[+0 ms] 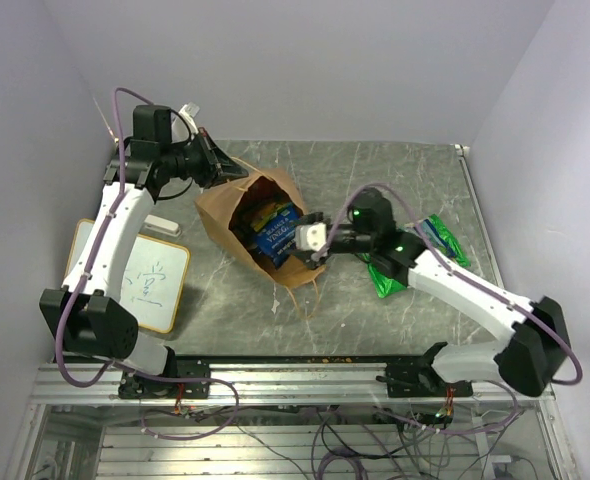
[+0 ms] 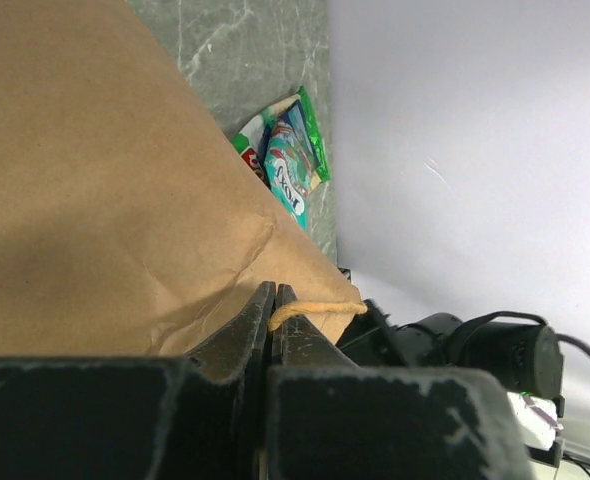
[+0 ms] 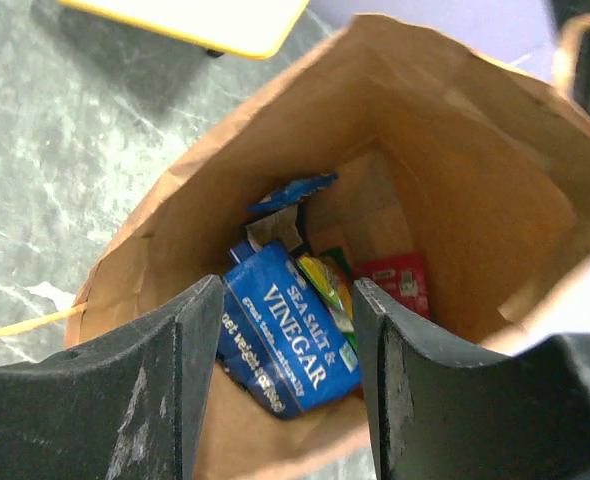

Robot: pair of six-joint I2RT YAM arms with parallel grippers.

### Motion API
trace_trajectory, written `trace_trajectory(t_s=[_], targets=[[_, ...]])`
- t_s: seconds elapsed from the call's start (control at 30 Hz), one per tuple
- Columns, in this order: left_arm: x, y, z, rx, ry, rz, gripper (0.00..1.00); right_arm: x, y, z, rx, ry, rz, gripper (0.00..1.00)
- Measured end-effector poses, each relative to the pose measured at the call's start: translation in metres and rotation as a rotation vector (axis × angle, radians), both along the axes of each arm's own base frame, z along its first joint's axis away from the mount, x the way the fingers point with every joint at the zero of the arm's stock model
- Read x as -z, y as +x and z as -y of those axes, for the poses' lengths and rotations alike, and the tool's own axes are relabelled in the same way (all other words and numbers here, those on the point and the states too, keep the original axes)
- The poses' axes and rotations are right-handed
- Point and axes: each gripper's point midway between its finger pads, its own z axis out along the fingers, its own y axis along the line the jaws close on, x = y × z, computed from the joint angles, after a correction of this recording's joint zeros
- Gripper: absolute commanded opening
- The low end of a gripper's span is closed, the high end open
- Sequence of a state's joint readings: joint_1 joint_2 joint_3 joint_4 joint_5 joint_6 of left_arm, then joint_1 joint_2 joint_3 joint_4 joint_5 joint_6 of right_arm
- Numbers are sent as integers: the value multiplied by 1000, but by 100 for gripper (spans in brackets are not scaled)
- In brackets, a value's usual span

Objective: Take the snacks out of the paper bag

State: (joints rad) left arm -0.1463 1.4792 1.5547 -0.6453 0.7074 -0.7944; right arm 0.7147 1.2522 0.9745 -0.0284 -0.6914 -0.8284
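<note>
A small white whiteboard with a yellow frame and handwriting (image 1: 147, 285) lies at the left edge of the grey marbled worktop (image 1: 395, 175), a white block (image 1: 161, 226) just beyond it.

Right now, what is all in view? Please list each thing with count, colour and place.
bag: one, brown, table centre, mouth toward right arm
blue packets: two seen, blue, inside bag
yellow-green packet: one, inside bag
red packet: one, inside bag
green packet: one, on table by right arm
whiteboard: one, white, yellow rim, left of bag
table: one, grey marble
left gripper: black, shut on bag handle
right gripper: black, open at bag mouth
</note>
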Motion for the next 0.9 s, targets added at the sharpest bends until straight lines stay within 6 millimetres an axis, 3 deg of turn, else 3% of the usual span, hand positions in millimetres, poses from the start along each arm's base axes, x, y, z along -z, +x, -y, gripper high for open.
trace_trajectory(t_s=[0.17, 0.33, 0.47, 0.6, 0.9], targets=[[1, -2, 0, -3, -3, -3, 7, 45, 0, -32, -46, -130, 80, 54], [3, -8, 0, -20, -31, -25, 7, 83, 15, -51, 0, -266, 171, 51], [0, -7, 2, -32, -56, -33, 7, 87, 41, -62, 85, -334, 241, 50], [-2, -6, 2, -34, -60, -32, 7, 87, 69, -59, 193, -379, 296, 49], [-3, -7, 2, -33, -61, -31, 7, 122, 98, -57, 257, -459, 275, 42]])
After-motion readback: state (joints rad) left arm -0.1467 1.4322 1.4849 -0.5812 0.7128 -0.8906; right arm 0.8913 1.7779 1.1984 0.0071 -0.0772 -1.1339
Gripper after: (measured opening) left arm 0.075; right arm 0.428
